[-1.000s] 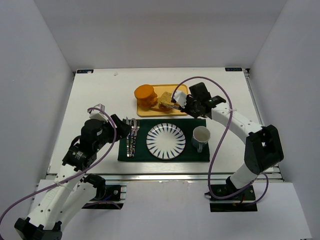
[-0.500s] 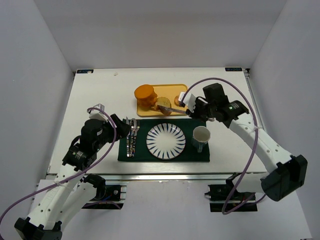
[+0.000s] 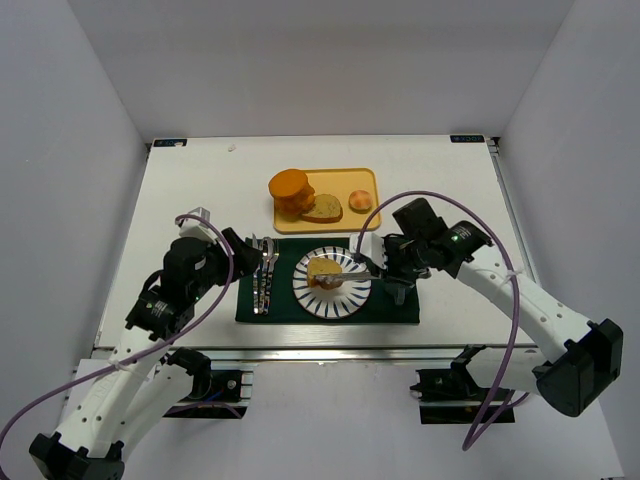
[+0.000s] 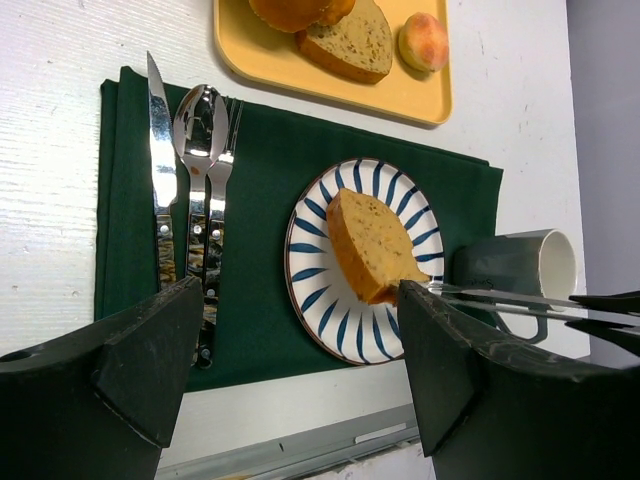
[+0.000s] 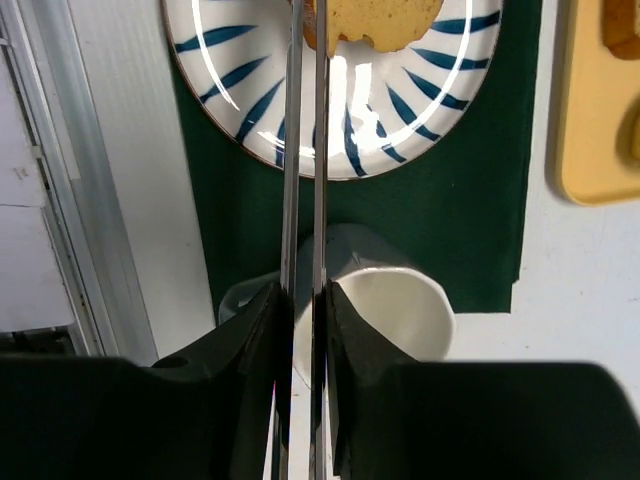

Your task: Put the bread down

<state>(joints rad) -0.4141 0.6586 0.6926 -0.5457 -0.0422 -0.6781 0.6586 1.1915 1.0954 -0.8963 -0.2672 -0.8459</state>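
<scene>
The golden-yellow toast slice (image 3: 323, 271) (image 4: 372, 243) (image 5: 375, 22), cropped in the wrist view, tilts over the blue-striped white plate (image 3: 345, 303) (image 4: 308, 290) (image 5: 400, 130), seemingly touching it, one corner caught by thin steel tongs (image 3: 352, 275) (image 4: 500, 298) (image 5: 302, 150) clamped in the right gripper (image 3: 385, 265) (image 5: 303, 300), while the left gripper (image 3: 262, 258) (image 4: 300, 300) gapes wide.

Glossy glazed plate (image 4: 318, 300) on matt cloth mat (image 4: 260, 170), shiny metal cutlery (image 4: 197, 115), rough-lkg bread (image 4: 370, 245).

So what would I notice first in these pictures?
The golden bread on the blue-striped plate in the middle, with metal tongs reaching its edge. The right end effector is shut on those tongs, and a bright yellow tray with more food sits behind the plate.
</scene>
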